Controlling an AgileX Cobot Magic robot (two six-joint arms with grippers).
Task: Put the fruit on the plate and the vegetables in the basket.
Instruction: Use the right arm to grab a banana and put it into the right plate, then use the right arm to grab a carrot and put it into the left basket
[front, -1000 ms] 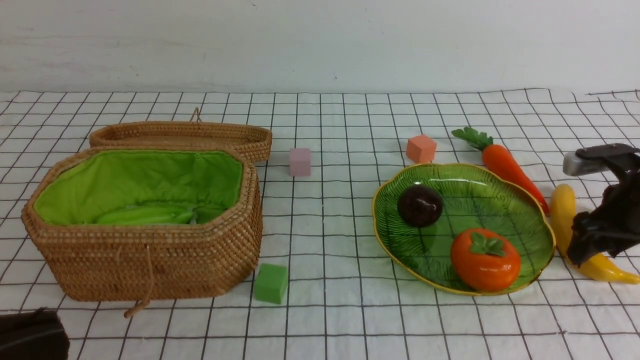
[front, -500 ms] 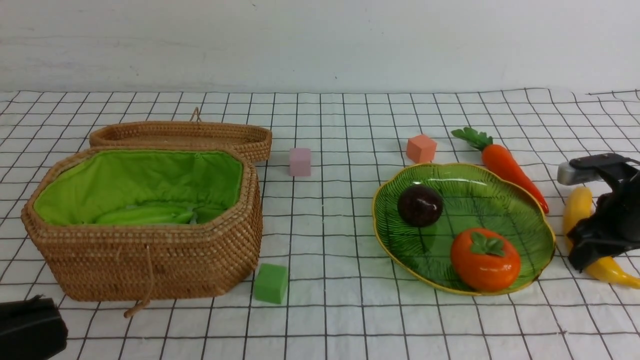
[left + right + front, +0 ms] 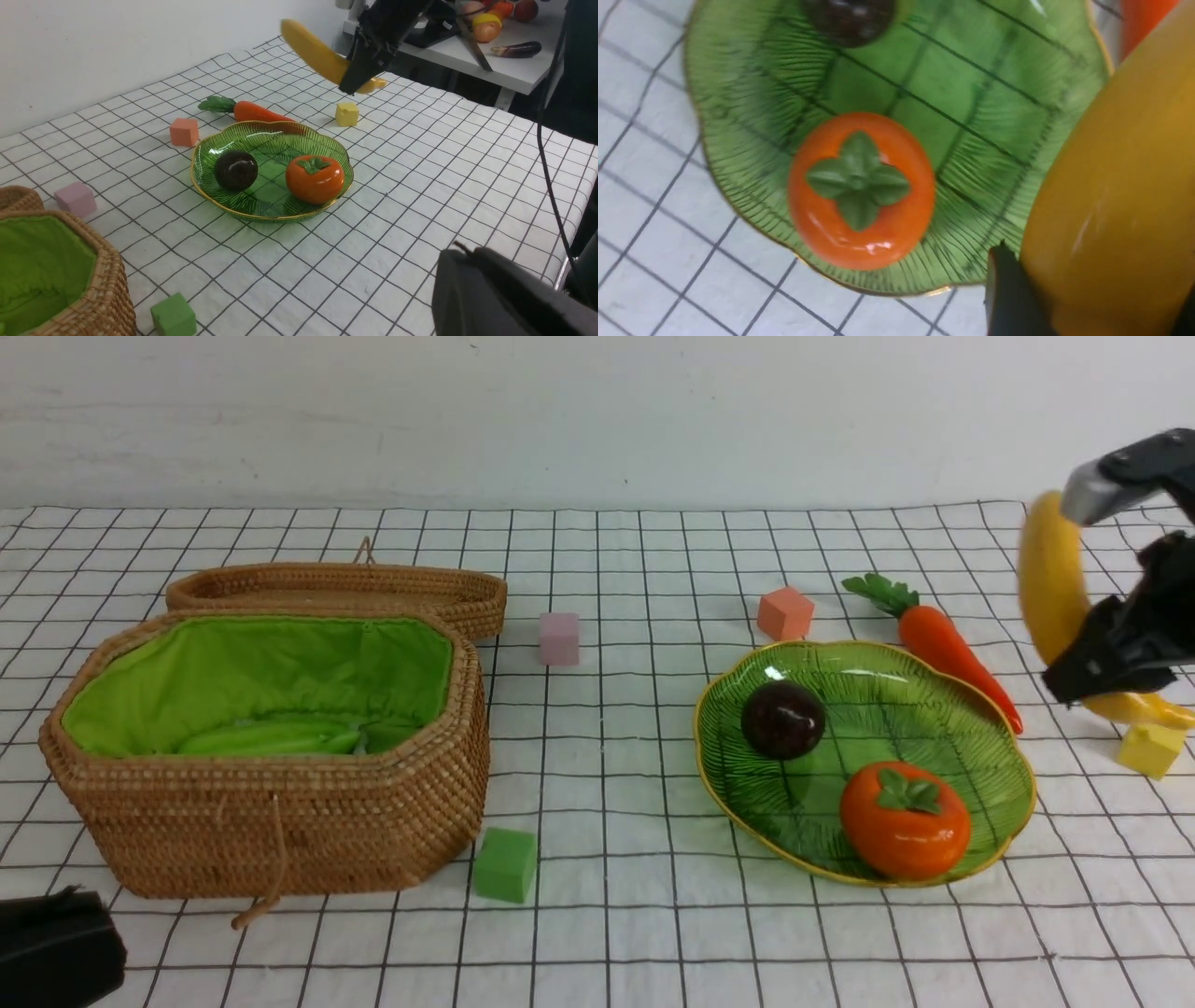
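My right gripper (image 3: 1102, 663) is shut on the yellow banana (image 3: 1050, 579) and holds it in the air, right of the green glass plate (image 3: 934, 709). The dark mangosteen (image 3: 783, 720) and the orange persimmon (image 3: 904, 821) lie on the plate. The carrot (image 3: 952, 649) lies on the cloth against the plate's far right rim. The wicker basket (image 3: 271, 803) stands open at the left with the green cucumber (image 3: 271, 739) inside. The radish is not in view. My left gripper (image 3: 56, 957) is high up at the front left, shut and empty. In the right wrist view the banana (image 3: 1120, 210) hangs over the plate's edge (image 3: 971, 93).
The basket lid (image 3: 336, 588) lies behind the basket. Foam cubes lie on the checked cloth: pink (image 3: 559, 638), orange (image 3: 785, 613), green (image 3: 505, 864), and yellow (image 3: 1150, 749) below the held banana. A side table with other toy foods (image 3: 495, 18) stands beyond the table's right edge.
My right gripper has lifted the banana off the cloth, well up. The yellow cube that it hid now shows. The left gripper has hardly moved.
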